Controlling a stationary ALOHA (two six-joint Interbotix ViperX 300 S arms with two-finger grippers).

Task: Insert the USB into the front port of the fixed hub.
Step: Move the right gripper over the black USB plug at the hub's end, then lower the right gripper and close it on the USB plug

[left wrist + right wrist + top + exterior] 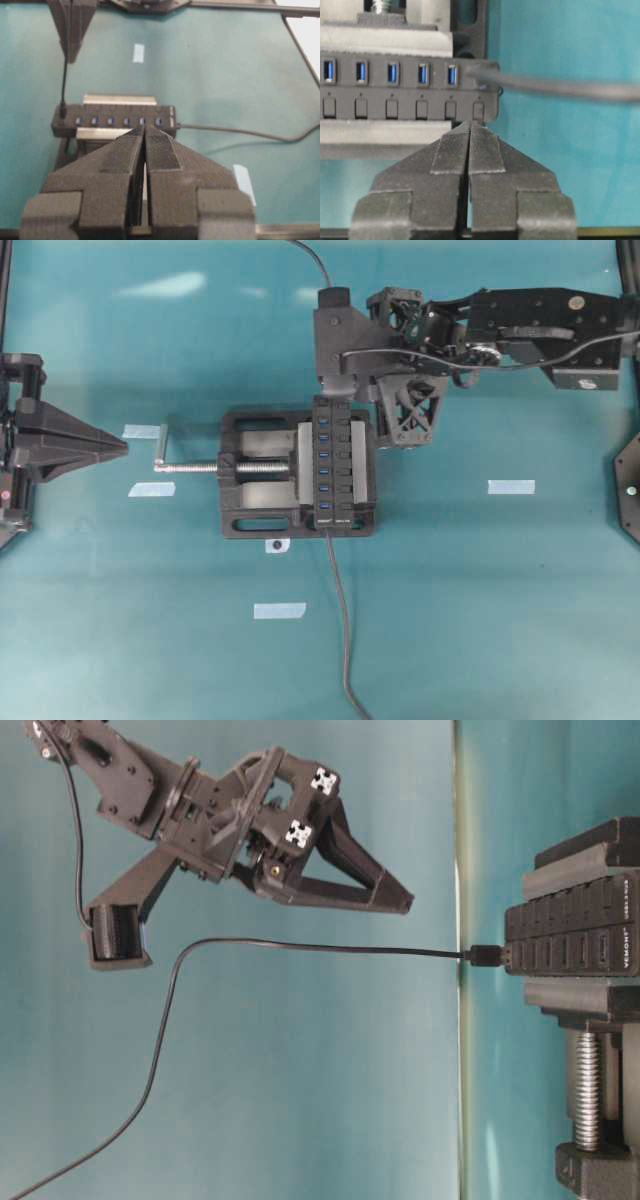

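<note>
1. Overhead, we see the fixed hub (336, 466) clamped in a black vise (255, 475) near the middle of the teal table (480, 620), its row of blue sockets running away from the camera's lower edge.
2. We find the USB (487, 956) seated in the end socket of the hub (575, 937); in the table-level view the plug sits against the hub's face and its thin cable (300, 948) trails off and curves down.
3. We see the same plug in the left wrist view, standing in the leftmost socket (63, 111) of the hub (115, 120).
4. Our right gripper (470, 125) has its jaws pressed together with nothing between them; in its own view the tips sit just below the hub's end button, clear of the blurred cable (560, 87).
5. From the side, that gripper (400, 903) hangs apart from the plug, not touching it.
6. Our left gripper (145, 131) is also closed and empty, pointing at the hub from a distance; overhead it rests at the table's left edge (115, 446).
7. We note the vise's silver screw crank (180, 465) pointing toward the left gripper.
</note>
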